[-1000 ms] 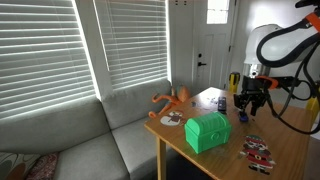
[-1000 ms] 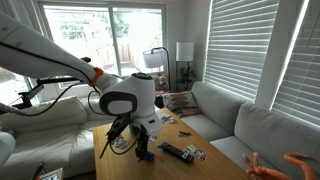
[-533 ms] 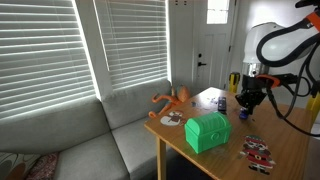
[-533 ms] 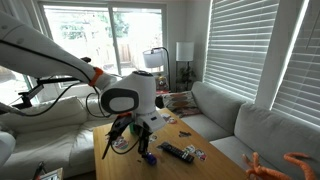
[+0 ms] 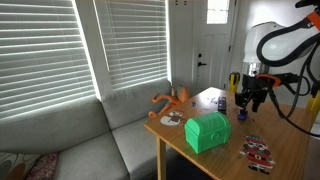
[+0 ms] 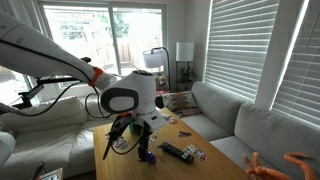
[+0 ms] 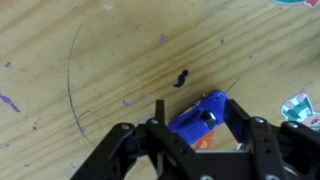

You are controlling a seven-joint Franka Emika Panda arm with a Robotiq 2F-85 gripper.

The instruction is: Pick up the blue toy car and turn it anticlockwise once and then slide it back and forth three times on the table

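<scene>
The tiny bright blue boxy toy car [image 7: 205, 114] rests between the tool's part-open jaws on the light brown wooden tabletop [image 7: 80, 60]. The pick-up is not done yet. The anticlockwise turn and three slides are left.

Looking at a light brown wooden desk [image 5: 225, 160] here. Carrying a green chest-shaped box [image 5: 207, 131] near one corner, with an orange toy [image 5: 172, 100] sprawling at the edge behind it. Also holding some flat colourful cards [image 5: 258, 151] near the box, plus a dark remote-looking thing [image 6: 178, 152]. Showing scribbly pen marks [image 7: 75, 75] on the wood grain up close.
</scene>
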